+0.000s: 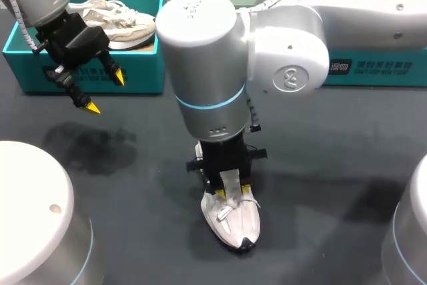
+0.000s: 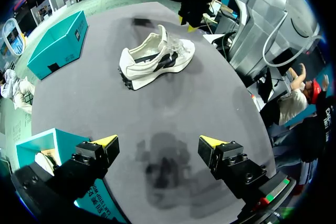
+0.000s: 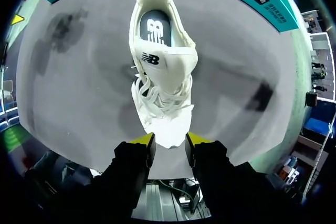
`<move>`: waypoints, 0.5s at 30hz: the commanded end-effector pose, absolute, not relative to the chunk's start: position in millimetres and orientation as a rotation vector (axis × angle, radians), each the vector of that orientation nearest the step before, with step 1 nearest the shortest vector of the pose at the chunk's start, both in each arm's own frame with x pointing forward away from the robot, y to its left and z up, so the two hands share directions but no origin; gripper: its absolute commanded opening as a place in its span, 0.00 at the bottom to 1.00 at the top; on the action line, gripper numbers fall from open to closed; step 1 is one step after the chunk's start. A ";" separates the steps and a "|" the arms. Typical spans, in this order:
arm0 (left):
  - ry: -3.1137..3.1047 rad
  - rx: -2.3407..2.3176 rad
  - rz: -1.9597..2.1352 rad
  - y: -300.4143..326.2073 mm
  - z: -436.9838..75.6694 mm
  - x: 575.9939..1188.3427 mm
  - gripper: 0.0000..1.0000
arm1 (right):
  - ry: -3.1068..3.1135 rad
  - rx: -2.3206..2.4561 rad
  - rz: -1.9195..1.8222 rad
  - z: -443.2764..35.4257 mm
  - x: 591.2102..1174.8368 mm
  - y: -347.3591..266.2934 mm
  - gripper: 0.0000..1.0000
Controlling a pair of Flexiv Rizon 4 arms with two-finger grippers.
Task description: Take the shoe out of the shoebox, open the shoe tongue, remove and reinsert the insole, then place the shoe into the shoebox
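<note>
On the table (image 1: 133, 185), we list: shoe (image 1: 233, 225), upright on its sole. Right gripper (image 3: 169, 139) at the shoe's laces; whether it pinches, we cannot tell. Left gripper (image 2: 158, 141) well apart from the shoe, spread wide.

A dark grey table (image 1: 133, 185) carries three things. A white shoe (image 1: 233, 221) stands upright on its sole just toward 6 o'clock from the table's middle. A teal shoebox (image 1: 87, 78), open on top, sits out at 10 o'clock, and a second teal box (image 1: 373, 65) at 2 o'clock, both well apart from the shoe.
</note>
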State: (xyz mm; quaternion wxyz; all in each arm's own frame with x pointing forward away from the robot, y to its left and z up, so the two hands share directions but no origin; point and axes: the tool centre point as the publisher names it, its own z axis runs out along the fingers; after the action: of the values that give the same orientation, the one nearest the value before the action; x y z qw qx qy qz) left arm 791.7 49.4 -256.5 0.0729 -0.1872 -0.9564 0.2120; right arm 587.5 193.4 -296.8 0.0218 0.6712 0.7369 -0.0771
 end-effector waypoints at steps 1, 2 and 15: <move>-2.875 -0.563 0.634 49.9 -256.6 791.1 1.00 | 2.311 2.042 -0.245 -303.8 601.6 200.8 0.39; -2.875 -0.563 0.634 49.9 -256.6 791.1 1.00 | 2.314 2.039 -0.244 -305.6 605.5 200.6 0.39; -2.875 -0.563 0.634 49.9 -256.6 791.1 1.00 | 2.412 1.971 -0.173 -331.7 649.0 193.0 0.32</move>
State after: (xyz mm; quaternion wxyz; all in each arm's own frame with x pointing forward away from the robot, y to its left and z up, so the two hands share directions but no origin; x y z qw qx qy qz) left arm 791.7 49.5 -256.5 0.0728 -0.1872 -0.9564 0.2120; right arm 642.2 199.2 -321.9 0.0251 0.6338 0.7707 -0.0606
